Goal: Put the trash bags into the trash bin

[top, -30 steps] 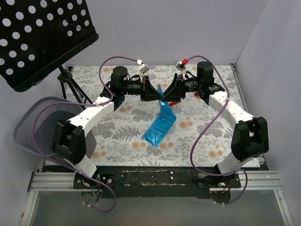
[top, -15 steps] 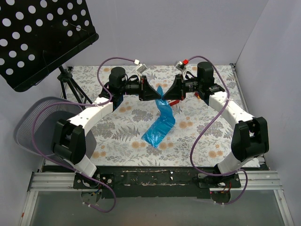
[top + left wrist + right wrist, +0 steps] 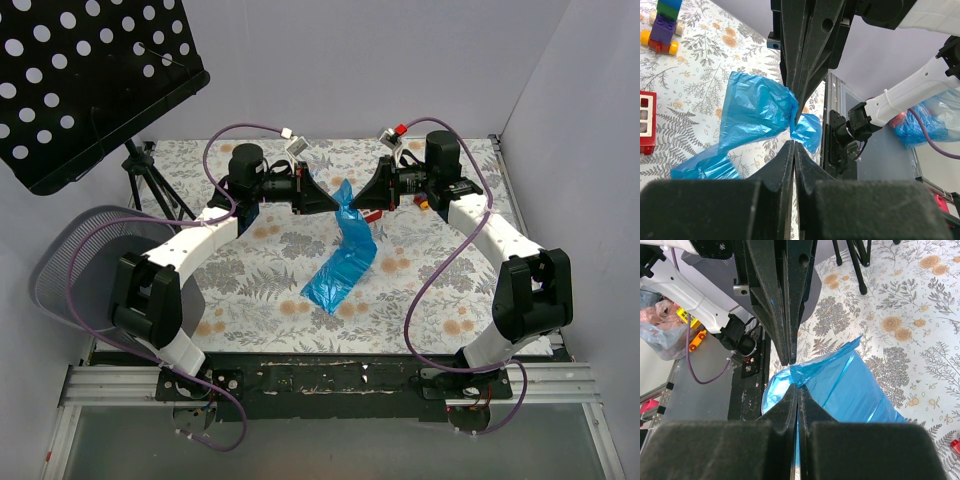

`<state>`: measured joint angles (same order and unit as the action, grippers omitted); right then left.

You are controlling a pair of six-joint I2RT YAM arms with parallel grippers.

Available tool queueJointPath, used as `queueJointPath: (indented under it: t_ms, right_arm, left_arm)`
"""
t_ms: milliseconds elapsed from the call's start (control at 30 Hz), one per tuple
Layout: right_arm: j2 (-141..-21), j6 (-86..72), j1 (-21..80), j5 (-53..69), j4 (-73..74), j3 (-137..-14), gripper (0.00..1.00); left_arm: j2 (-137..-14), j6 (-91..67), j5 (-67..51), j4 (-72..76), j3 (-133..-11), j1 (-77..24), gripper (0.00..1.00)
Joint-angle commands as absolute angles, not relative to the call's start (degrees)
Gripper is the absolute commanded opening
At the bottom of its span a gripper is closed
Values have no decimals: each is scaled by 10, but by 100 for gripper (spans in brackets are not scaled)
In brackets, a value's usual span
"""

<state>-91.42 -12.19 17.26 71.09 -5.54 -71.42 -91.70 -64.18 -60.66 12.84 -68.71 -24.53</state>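
The trash bin [image 3: 72, 268] is sitting beyond the table's [image 3: 455, 300] left edge, well apart from the trash bag [image 3: 345, 262]. The left gripper [image 3: 334, 206] is pinching the bag's raised end, jaws closed on the film. The rest of the bag is trailing down onto mid-table. The right gripper [image 3: 361, 207], facing the left one, is clamping that same end.

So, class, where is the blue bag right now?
Top view: the blue bag lies mid-table, its far end pinched by the left gripper and right gripper, well right of the bin.
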Motion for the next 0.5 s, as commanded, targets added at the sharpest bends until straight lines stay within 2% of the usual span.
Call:
queueJointPath:
  t_ms: [0, 33, 67, 233, 333, 467]
  right_arm:
    - [-894, -136, 170, 720, -71, -718, 1]
    - [-894, -135, 170, 721, -73, -718, 1]
    - [-895, -136, 170, 722, -73, -718, 1]
    - [-894, -138, 170, 718, -76, -717, 1]
    - [-894, -138, 170, 718, -75, -717, 1]
    - [-896, -142, 171, 720, -77, -718, 1]
  left_arm:
    - [-889, -633, -605, 117, -692, -243, 0]
    - [-891, -634, -606, 113, -693, -243, 2]
    - [-892, -635, -605, 110, -693, -243, 9]
    - [-902, -665, -620, 151, -686, -243, 20]
    - [-912, -674, -630, 164, -694, -245, 24]
    - [-925, -682, -637, 179, -704, -251, 23]
